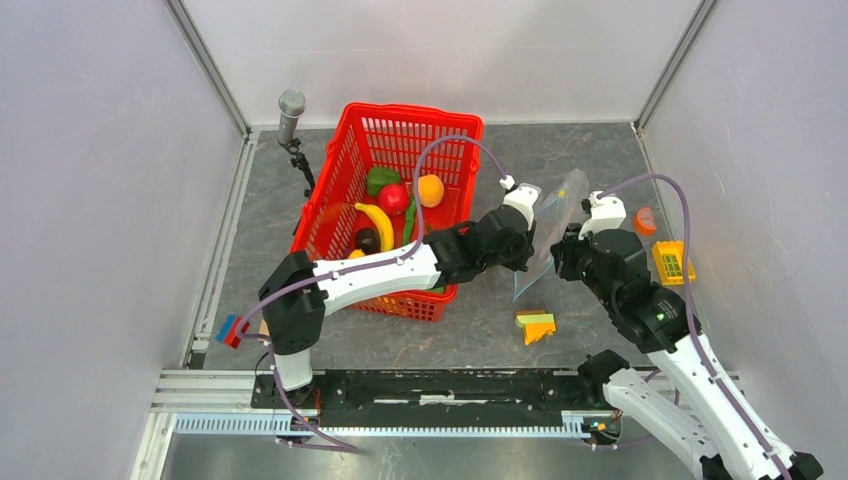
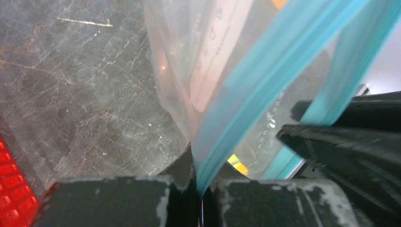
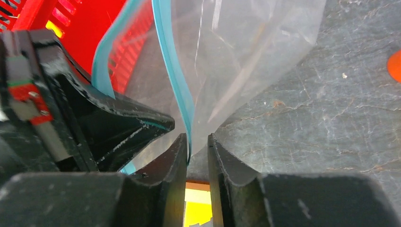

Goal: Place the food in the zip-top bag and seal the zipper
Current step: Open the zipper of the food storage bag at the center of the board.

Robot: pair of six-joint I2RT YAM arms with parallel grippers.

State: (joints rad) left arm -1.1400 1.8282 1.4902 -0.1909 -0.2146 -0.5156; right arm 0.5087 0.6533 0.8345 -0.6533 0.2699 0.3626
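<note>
My L gripper (image 2: pixel 201 182) pinches the zipper & my R gripper (image 3: pixel 196 144) is slightly open around its edge. The zip-top bag (image 1: pixel 553 235) is held up btwn them, right of the red basket (image 1: pixel 410 112) w/ food (image 1: pixel 378 224).

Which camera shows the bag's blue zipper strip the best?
The left wrist view: the zipper fills it as a broad blue band, pinched in the left gripper. The right wrist view shows thinner blue edges, one running between the fingers of the right gripper. From the top view the bag is small, its strip hardly visible.
</note>
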